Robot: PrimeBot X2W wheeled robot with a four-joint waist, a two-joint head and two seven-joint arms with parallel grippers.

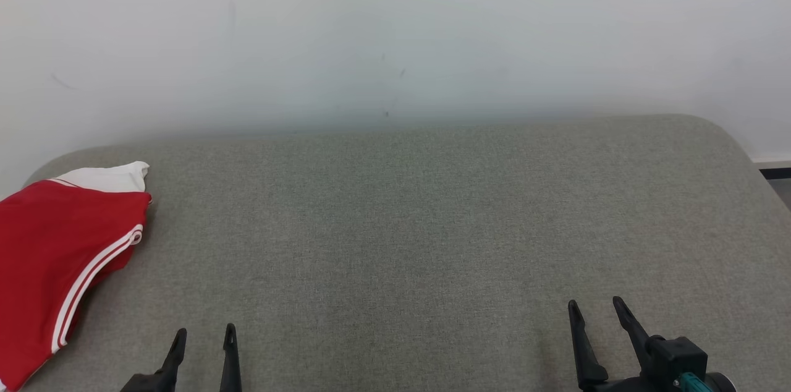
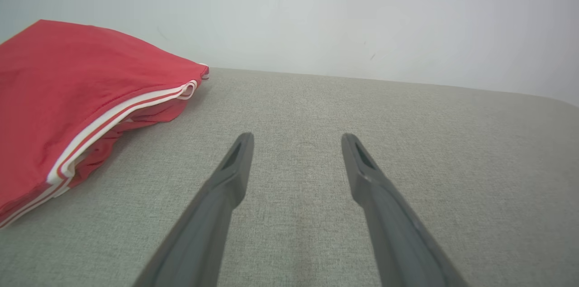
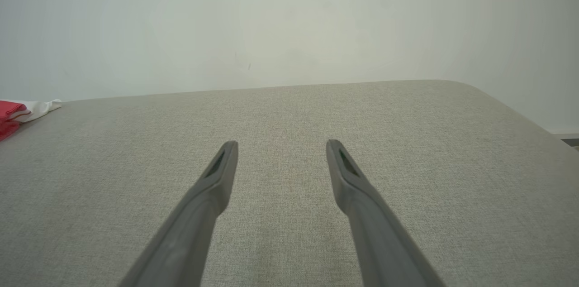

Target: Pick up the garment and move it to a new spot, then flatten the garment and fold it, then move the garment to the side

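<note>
From the head, we see the red garment [image 1: 55, 243] at the tabletop's [image 1: 401, 225] left edge; our left hand [image 1: 204, 330] and right hand [image 1: 595, 302] gape wide, empty. Left wrist: garment near our fingers [image 2: 226, 187], untouched. Right wrist: its corner far left.

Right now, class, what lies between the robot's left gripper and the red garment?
Nothing: only bare grey upholstery separates the left gripper from the red garment, which lies to its left. The left wrist view shows this best.
</note>
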